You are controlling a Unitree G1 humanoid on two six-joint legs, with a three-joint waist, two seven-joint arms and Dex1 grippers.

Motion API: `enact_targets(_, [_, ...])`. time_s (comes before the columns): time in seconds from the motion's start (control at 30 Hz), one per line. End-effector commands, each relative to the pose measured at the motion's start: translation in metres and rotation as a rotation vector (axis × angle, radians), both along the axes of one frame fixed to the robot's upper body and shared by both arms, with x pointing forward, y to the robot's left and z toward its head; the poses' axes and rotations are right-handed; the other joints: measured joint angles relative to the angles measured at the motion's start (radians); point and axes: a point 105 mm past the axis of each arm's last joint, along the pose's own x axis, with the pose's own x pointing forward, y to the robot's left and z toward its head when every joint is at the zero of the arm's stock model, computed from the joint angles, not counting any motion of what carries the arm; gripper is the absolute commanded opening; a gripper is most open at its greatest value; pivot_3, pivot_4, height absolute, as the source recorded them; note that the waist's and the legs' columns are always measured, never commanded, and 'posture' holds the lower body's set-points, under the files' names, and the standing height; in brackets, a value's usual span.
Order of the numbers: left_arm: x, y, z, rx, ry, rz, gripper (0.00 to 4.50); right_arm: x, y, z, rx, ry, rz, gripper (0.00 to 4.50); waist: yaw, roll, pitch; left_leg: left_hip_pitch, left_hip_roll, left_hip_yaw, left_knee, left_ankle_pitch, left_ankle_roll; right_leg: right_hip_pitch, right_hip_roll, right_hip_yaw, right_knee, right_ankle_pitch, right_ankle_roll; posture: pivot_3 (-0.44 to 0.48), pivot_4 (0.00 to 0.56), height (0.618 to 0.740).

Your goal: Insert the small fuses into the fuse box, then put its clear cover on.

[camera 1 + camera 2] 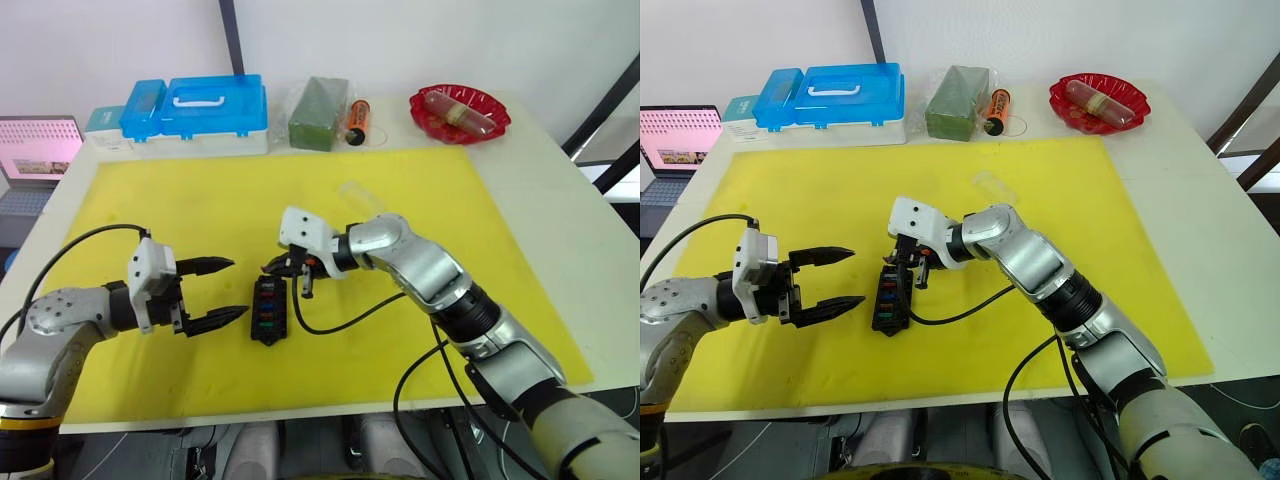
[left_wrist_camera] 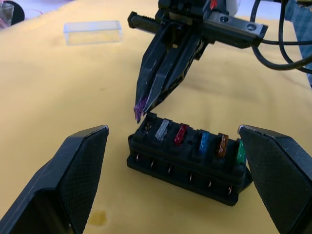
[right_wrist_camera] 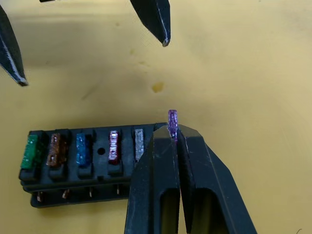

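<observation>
A purple fuse (image 3: 172, 122) is pinched between the closed fingers of the right gripper (image 2: 143, 105), held just above the end slot of the black fuse box (image 2: 187, 158) on the yellow mat (image 1: 420, 200) covering the table. Grey, red, blue, orange and green fuses are seen seated in a row. The left gripper (image 1: 215, 292) is held open beside the box. The clear cover (image 2: 92, 32) lies well apart on the mat.
</observation>
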Motion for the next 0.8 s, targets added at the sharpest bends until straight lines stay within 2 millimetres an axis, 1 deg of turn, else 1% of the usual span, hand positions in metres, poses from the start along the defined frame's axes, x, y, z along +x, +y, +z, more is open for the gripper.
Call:
enact_targets(0.03, [-0.0008,-0.0058,0.0056,0.010,-0.030,-0.021,4.50,-0.0034,0.0063,0.0087,0.016,-0.037,0.043,0.03,0.000,0.000,0.000,0.000,0.000,0.000,0.000,0.000,0.000,0.000,0.000,0.000,0.000,0.000,0.000,0.000,0.150,0.740])
enact_targets(0.4, [-0.0014,-0.0071,0.0084,0.015,-0.033,-0.019,4.50,-0.0049,0.0051,0.0054,0.008,-0.033,0.058,0.03,0.000,0.000,0.000,0.000,0.000,0.000,0.000,0.000,0.000,0.000,0.000,0.000,0.000,0.000,0.000,0.000,0.150,0.740])
enact_targets(0.8, [-0.0024,-0.0037,0.0041,0.022,-0.028,-0.014,4.50,-0.0001,0.0036,0.0001,-0.012,-0.035,0.066,0.03,0.000,0.000,0.000,0.000,0.000,0.000,0.000,0.000,0.000,0.000,0.000,0.000,0.000,0.000,0.000,0.000,0.150,0.740])
